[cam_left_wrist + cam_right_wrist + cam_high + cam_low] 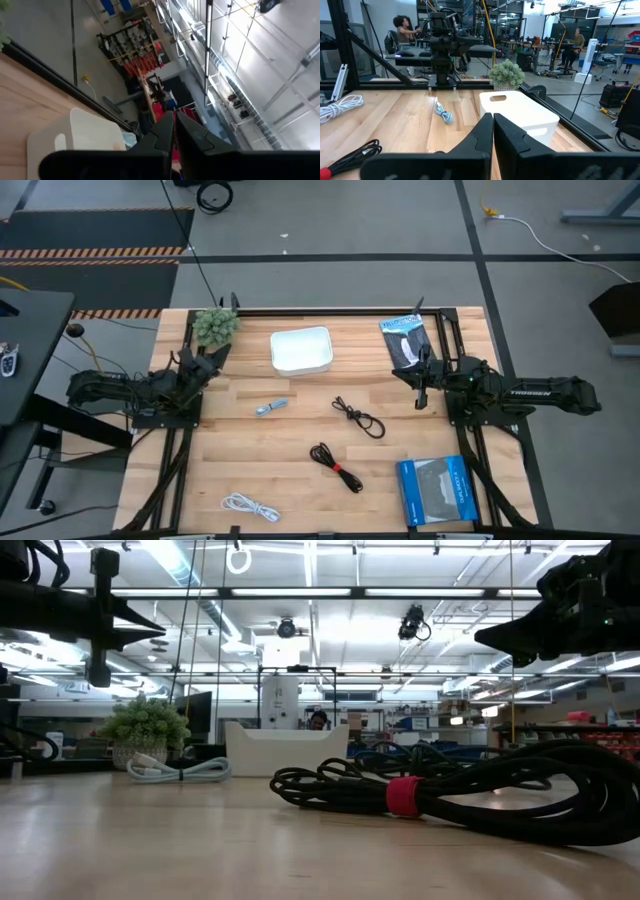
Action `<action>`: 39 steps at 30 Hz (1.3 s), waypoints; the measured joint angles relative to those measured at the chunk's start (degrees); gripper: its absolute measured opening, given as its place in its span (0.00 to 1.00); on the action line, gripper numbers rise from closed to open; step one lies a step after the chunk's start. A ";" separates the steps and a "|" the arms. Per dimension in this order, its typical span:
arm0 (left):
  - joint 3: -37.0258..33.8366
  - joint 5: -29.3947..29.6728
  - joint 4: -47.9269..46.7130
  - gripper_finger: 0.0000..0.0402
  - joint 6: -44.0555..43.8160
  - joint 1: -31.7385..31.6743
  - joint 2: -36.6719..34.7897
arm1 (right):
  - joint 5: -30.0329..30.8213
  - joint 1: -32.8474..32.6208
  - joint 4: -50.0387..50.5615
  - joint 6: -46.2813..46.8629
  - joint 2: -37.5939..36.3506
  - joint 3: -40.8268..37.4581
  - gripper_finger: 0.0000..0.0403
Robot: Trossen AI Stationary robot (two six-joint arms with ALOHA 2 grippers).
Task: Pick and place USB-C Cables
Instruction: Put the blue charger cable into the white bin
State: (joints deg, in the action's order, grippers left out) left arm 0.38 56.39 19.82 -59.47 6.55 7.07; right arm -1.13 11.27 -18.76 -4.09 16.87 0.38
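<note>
USB-C cables lie scattered across the wooden table, none of them lifted, so the job looks to be at its very start; a short pale blue-grey cable sits left of centre, a loose black cable lies just right of centre, a black cable with a red tie lies nearer the front edge, and a white cable rests at the front left; a white tray stands toward the back, near a small potted plant, and appears to be the likely drop point, though that is only my guess; two flat packets, a dark packet at the back right and a blue packet at the front right, are not part of the work; the left gripper hovers at the table's left edge with its fingers pressed together, holding nothing and touching nothing; the right gripper hangs at the right side above the boards, its fingers likewise closed on empty air; the next move, as I judge it, calls for one arm to spread its fingers, reach down over the nearest cable, and close on the bundled middle rather than a loose end.
</note>
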 joint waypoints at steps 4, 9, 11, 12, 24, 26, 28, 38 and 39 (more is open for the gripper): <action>0.00 -0.05 -1.19 0.06 0.61 0.00 0.00 | -0.02 0.00 0.00 0.00 0.00 -0.01 0.05; 0.02 -3.38 -4.90 0.06 0.13 0.00 0.02 | 0.00 0.00 0.00 0.01 0.00 0.00 0.05; 0.02 -4.40 -5.21 0.06 1.36 0.00 0.04 | -0.02 0.00 0.00 -0.01 0.01 -0.02 0.05; 0.02 -4.66 -5.10 0.06 3.14 0.02 0.04 | -0.02 0.00 0.00 0.01 -0.01 -0.02 0.05; 9.22 -5.01 -7.58 0.06 30.69 0.08 2.23 | -0.01 0.00 0.00 0.01 0.00 -0.01 0.05; 11.86 -4.98 -12.27 0.06 30.10 0.08 4.26 | -0.02 0.00 0.00 0.00 0.01 -0.01 0.05; 14.04 -5.41 -18.69 0.06 26.34 0.08 6.91 | -0.01 0.01 0.00 0.01 0.00 -0.01 0.05; 16.55 -20.32 -25.39 0.06 7.79 0.08 24.08 | 0.00 0.02 0.00 0.01 -0.01 -0.02 0.05; 16.56 -21.74 -23.47 0.06 7.73 0.08 26.07 | -0.02 0.00 0.00 -0.01 0.01 -0.01 0.05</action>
State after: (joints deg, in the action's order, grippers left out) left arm 16.94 34.65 -3.65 -51.74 6.63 33.14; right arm -1.15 11.27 -18.77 -4.10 16.88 0.36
